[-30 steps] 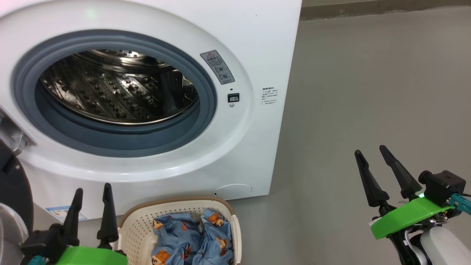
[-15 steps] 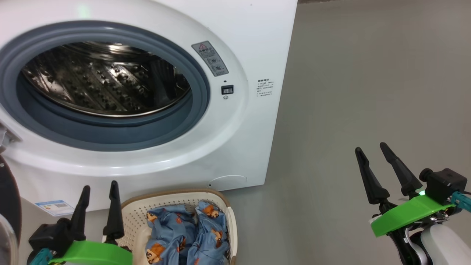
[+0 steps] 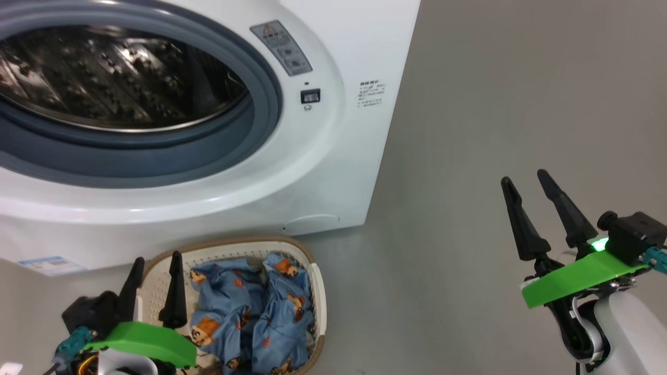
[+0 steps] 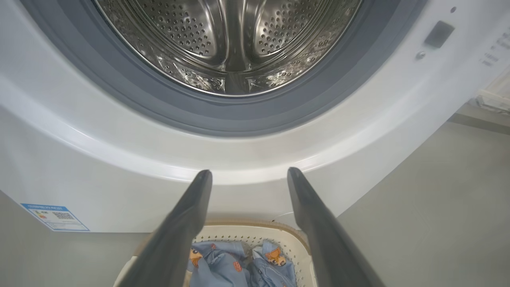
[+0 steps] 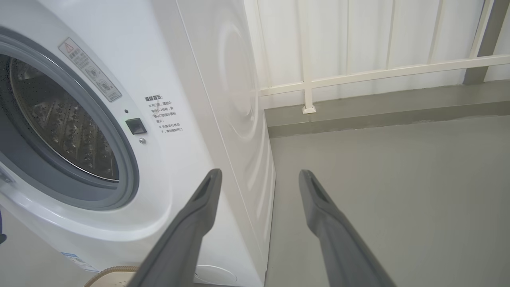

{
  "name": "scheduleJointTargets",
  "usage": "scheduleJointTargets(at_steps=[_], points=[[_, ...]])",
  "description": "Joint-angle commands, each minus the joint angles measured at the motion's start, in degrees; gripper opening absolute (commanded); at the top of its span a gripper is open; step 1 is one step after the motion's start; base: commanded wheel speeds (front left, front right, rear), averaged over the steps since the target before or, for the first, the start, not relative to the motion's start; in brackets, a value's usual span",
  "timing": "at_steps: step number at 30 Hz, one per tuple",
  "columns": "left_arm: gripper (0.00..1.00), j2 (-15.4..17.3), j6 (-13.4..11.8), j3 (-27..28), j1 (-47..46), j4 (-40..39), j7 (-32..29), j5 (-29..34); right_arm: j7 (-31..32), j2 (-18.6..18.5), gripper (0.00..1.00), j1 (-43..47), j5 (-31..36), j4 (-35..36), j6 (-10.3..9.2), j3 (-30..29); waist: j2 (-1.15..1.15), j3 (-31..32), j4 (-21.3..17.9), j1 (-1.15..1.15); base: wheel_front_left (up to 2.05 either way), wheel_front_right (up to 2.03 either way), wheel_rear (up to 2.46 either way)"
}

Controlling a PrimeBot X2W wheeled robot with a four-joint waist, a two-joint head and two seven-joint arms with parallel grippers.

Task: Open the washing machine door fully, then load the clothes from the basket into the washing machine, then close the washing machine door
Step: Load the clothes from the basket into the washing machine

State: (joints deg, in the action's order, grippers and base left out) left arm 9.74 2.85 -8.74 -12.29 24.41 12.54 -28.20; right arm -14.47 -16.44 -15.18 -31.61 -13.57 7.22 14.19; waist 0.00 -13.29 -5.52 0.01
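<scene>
The washing machine (image 3: 338, 156) stands on the floor (image 3: 495, 104), with the drum (image 3: 104, 78) inside its front opening. A label (image 3: 47, 265) sits on its lower left front. The basket (image 3: 224, 255) stands on the floor close before the machine, and the clothes (image 3: 250, 307) lie in it. The left gripper (image 3: 157, 259) hangs above the basket's left rim. The right gripper (image 3: 523, 178) hangs above the floor, well apart to the right. A railing (image 5: 358, 75) stands behind the machine.
</scene>
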Motion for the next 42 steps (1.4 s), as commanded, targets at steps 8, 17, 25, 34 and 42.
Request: scheduleJointTargets(at_steps=[8, 17, 25, 34, 42], points=[[1.00, 0.93, 1.67, 0.24, -7.91, 9.42, -0.03, -0.38, -0.52, 0.01, 1.00, -3.81, 1.11, 2.43, 0.26, -0.35, 0.00, -10.07, -0.90, -0.01, 0.00, 0.00, 0.00], [1.00, -0.33, 3.49, -0.99, -16.76, 22.36, 0.47, -1.85, -0.52, 0.34, 1.00, -8.25, 1.56, 3.83, 0.26, -0.20, 0.00, -19.72, -1.07, -0.01, 0.00, 0.00, 0.00], [1.00, -0.41, 4.33, -2.21, -24.90, 32.21, 1.48, -2.55, -0.52, 0.20, 1.00, -11.99, 1.81, 4.79, 0.26, -0.31, 0.00, -27.05, -1.20, -0.01, 0.00, 0.00, 0.00], [1.00, -0.70, 4.55, -3.01, -32.57, 42.35, 1.89, -3.61, -0.52, -0.48, 1.00, -15.39, 2.10, 5.45, 0.26, -0.07, 0.00, -32.38, -0.96, -0.01, 0.00, 0.00, 0.00], [1.00, -1.00, 3.55, -3.96, -35.51, 47.56, 0.51, -3.28, -0.53, -1.52, 1.00, -16.59, 2.30, 5.73, 0.26, -0.36, 0.00, -34.28, -0.53, -0.01, 0.00, 0.00, 0.00]])
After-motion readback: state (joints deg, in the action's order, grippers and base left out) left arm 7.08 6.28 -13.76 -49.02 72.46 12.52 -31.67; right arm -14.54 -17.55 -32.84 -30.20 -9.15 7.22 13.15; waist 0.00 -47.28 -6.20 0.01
